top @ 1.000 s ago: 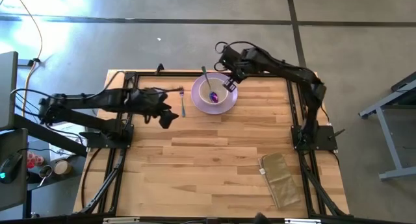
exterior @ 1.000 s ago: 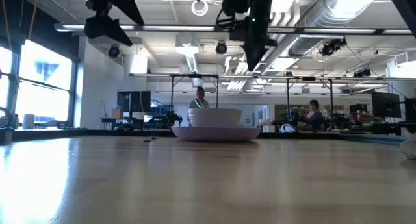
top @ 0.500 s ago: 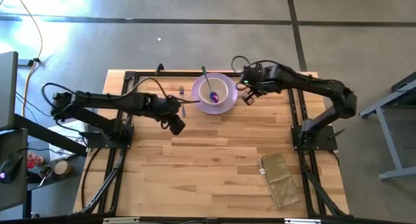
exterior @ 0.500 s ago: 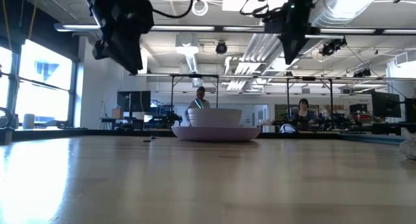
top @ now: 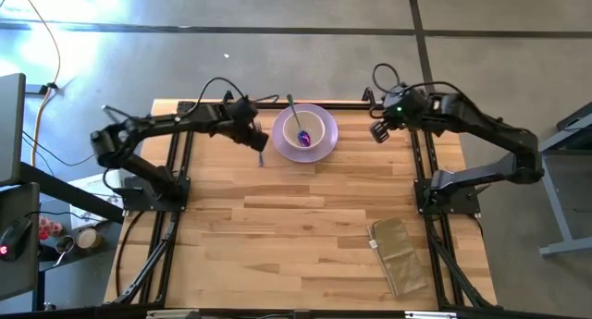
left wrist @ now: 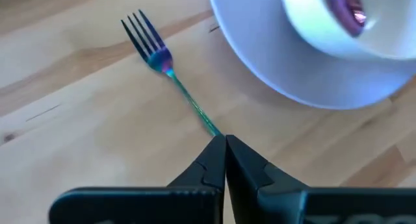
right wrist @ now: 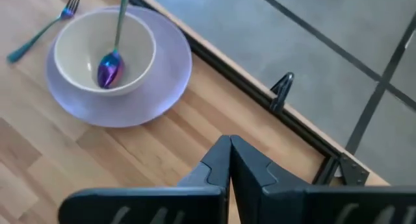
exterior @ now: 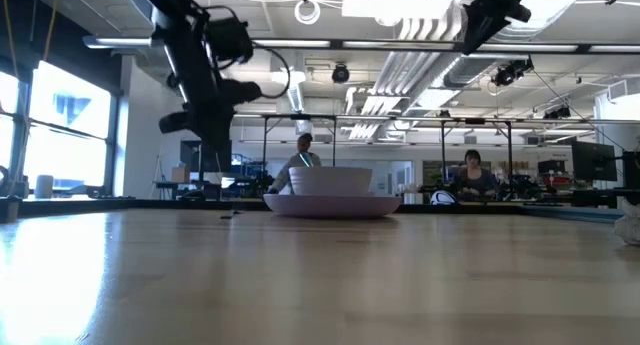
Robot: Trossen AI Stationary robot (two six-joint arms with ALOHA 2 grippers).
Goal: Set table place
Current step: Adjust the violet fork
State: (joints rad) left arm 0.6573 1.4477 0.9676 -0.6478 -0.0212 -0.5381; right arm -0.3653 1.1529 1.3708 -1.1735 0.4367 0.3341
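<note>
Left hand (left wrist: 225, 143) closed above fork (left wrist: 170, 74).

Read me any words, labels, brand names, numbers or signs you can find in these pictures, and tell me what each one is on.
None can be read.
The plate, bowl, spoon, fork and folded cloth carry no visible print.
The table shows only wood grain.
The monitors in the room behind, in the low view, are too small to read.
</note>
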